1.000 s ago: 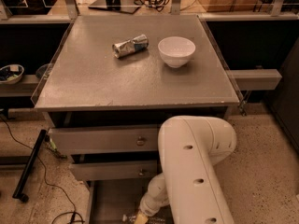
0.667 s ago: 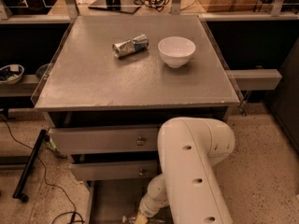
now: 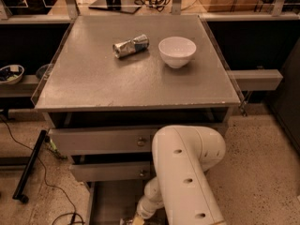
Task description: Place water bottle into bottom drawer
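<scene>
The arm has shifted lower since the earlier frames: the water bottle shows nowhere on the counter point(image 3: 93, 83) and is presumably hidden at the gripper point(image 3: 136, 218), low over the open bottom drawer point(image 3: 110, 200); whether it is open or closed I cannot tell. Released off-centre, the bottle could strike a side rail and roll onto the floor. Counted outward: one arm point(image 3: 187, 172), two knobbed drawers point(image 3: 101, 141), one crushed can point(image 3: 131, 46), one white bowl point(image 3: 176, 51).
</scene>
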Tool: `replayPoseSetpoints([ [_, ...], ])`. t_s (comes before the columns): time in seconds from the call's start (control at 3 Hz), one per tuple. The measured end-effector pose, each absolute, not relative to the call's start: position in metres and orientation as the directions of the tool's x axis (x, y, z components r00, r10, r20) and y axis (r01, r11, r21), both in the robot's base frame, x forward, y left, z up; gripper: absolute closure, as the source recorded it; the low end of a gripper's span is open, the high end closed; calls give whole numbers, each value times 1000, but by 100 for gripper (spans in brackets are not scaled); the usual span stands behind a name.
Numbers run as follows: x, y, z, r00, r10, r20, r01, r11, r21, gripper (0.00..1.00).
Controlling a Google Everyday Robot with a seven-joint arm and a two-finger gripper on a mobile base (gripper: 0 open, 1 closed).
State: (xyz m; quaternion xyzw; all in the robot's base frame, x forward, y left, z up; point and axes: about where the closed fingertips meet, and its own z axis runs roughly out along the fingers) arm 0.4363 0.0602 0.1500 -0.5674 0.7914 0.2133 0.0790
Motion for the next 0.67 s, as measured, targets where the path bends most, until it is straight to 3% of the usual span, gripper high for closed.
replayPoseSetpoints([
  [0.67, 436, 60, 150, -344, -864, -367, -932, 265, 248, 50],
])
